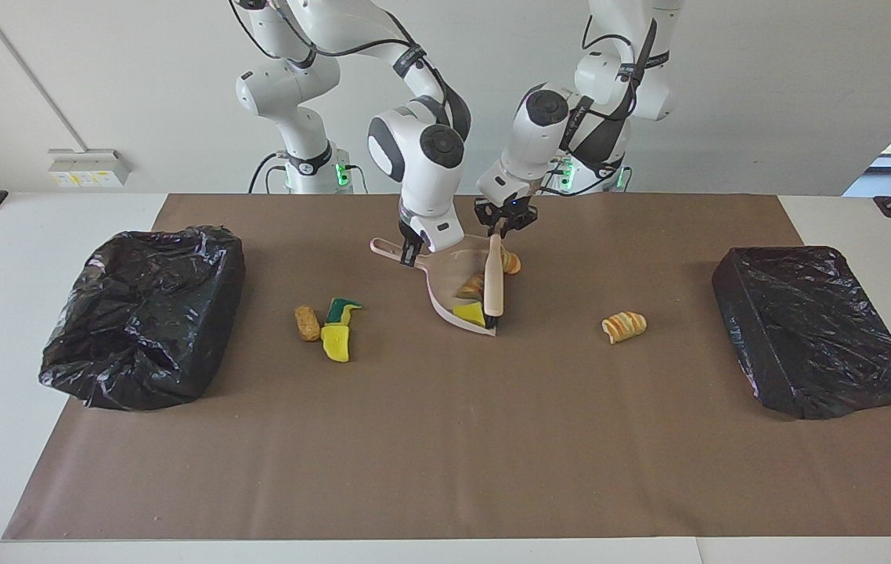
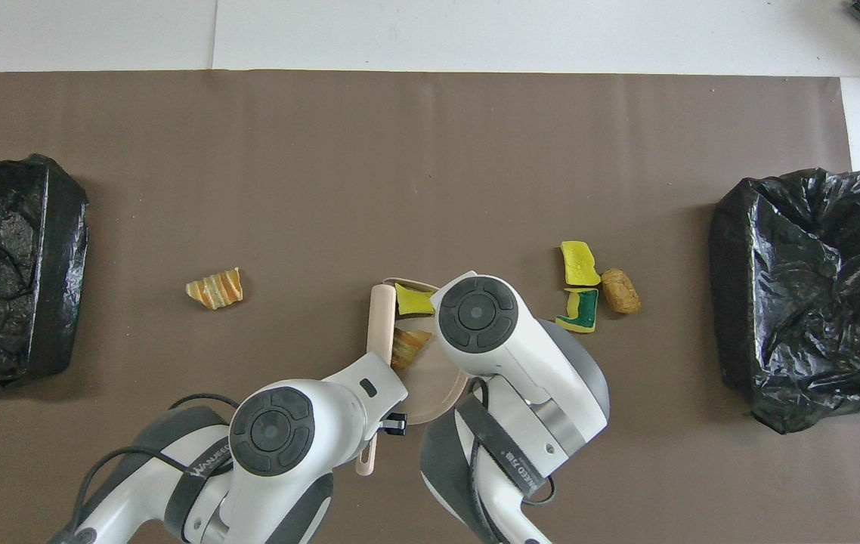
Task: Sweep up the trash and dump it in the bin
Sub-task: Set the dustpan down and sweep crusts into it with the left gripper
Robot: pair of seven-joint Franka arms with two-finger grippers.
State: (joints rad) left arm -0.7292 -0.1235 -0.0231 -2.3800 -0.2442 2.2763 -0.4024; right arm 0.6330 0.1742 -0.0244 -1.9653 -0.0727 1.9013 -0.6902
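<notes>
Trash count: seven bits are seen in all. A yellow sponge piece (image 1: 469, 313) and a striped pastry lump (image 1: 471, 286) lie in the dustpan (image 1: 445, 301); a second pastry lump (image 1: 511, 262) rests at the pan's open edge, touching the brush (image 1: 494, 283).
Loose trash: a striped pastry piece (image 1: 624, 326) lies alone toward the left arm's end of the counter (image 1: 445, 439); a tan lump (image 1: 307, 323), a yellow sponge bit (image 1: 336, 343) and a green-and-yellow sponge bit (image 1: 342, 310) are clustered toward the right arm's end.
Bins: two are counted, each lined with black plastic, one (image 1: 144, 313) at the right arm's end and one (image 1: 813, 329) at the left arm's end.
Tools: one pale pink dustpan and one beige hand brush are shown.
Left gripper (image 1: 503, 222): its jaws are clamped tight on the brush handle, and the brush is laid along the pan's open edge.
Right gripper (image 1: 411, 252): its jaws are closed on the dustpan's handle, and the pan is held with its lip on the counter.
Trash and jaws: the swept bits lie just beside both grippers; the other four bits are well apart from them.
</notes>
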